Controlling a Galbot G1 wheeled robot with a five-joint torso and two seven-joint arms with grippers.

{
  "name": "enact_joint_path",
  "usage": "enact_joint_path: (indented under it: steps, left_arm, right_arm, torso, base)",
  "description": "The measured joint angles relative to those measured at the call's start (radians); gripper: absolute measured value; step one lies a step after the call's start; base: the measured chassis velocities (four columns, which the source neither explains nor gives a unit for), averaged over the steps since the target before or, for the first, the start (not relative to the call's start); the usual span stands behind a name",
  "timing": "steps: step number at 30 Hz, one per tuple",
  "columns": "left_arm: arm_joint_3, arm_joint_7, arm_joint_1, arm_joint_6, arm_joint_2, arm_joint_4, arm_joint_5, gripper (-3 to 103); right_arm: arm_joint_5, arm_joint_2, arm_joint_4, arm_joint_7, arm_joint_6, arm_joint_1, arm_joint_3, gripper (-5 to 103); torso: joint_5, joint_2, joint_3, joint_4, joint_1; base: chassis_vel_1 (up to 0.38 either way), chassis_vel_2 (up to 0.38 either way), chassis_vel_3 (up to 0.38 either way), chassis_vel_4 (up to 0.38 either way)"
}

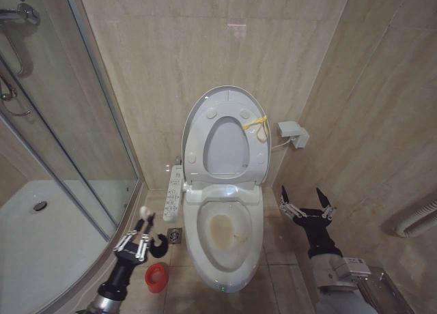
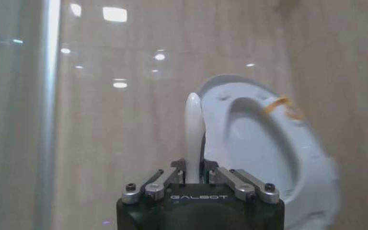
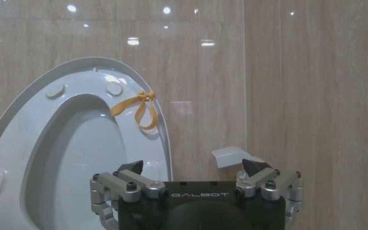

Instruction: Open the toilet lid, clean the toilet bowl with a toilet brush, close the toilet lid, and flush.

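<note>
Beige-tiled walls back the raised toilet lid [image 1: 225, 133]; left hand [image 1: 136, 240] apparently grips the toilet brush [image 1: 145, 225], right hand [image 1: 307, 206] spread wide.

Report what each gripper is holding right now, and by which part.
The left gripper holds the toilet brush by its thin white handle, partway along the stick. The right gripper is open and holds nothing, beside the toilet bowl.

Left pincer [image 1: 138, 240]: low at left, forearm angled up, fingers clamped on a thin handle. Right pincer [image 1: 307, 203]: low at right, fingers spread wide, empty.
</note>
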State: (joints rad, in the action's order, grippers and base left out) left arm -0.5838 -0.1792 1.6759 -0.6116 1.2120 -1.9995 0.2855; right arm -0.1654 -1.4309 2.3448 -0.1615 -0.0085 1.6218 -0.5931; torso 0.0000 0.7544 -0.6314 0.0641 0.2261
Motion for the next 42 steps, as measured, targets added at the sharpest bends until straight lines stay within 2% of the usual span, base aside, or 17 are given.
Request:
enact_joint_path:
  steps: [2,8,20,25,31,42]
  left_arm:
    - [-0.031,0.010,-0.009,-0.021,0.011,0.042,0.018,18]
    - [-0.042,0.013,-0.033,-0.047,0.022,0.108,0.047,18]
    - [0.053,0.010,-0.203,-0.105,0.039,0.395,0.075,18]
    - [0.095,-0.012,-0.256,-0.095,0.042,0.470,0.120,18]
    - [0.125,-0.036,-0.294,-0.099,0.045,0.556,0.127,18]
    - [0.161,-0.042,-0.388,-0.146,0.047,0.757,0.127,18]
  right_arm:
    - [0.000,0.000,0.000,0.000,0.000,0.000,0.000,100]
    - [0.000,0.000,0.000,0.000,0.000,0.000,0.000,100]
    - [0.000,0.000,0.000,0.000,0.000,0.000,0.000,100]
    - [0.000,0.000,0.000,0.000,0.000,0.000,0.000,100]
    - [0.000,0.000,0.000,0.000,0.000,0.000,0.000,100]
    - [0.000,0.000,0.000,0.000,0.000,0.000,0.000,100]
  torso:
    - [-0.0001,0.000,0.000,0.0000,0.000]
    - [-0.0001,0.000,0.000,-0.0001,0.000]
    - [-0.0001,0.000,0.000,0.0000,0.000]
    - [0.0000,0.000,0.000,0.0000,0.000]
    - [0.0000,0.000,0.000,-0.0001,0.000]
    - [0.0000,0.000,0.000,0.0000,0.000]
  base:
    - [0.000,0.000,0.000,0.000]
    - [0.000,0.000,0.000,0.000]
    - [0.000,0.000,0.000,0.000]
    - [0.000,0.000,0.000,0.000]
    - [0.000,0.000,0.000,0.000]
    - [0.000,0.000,0.000,0.000]
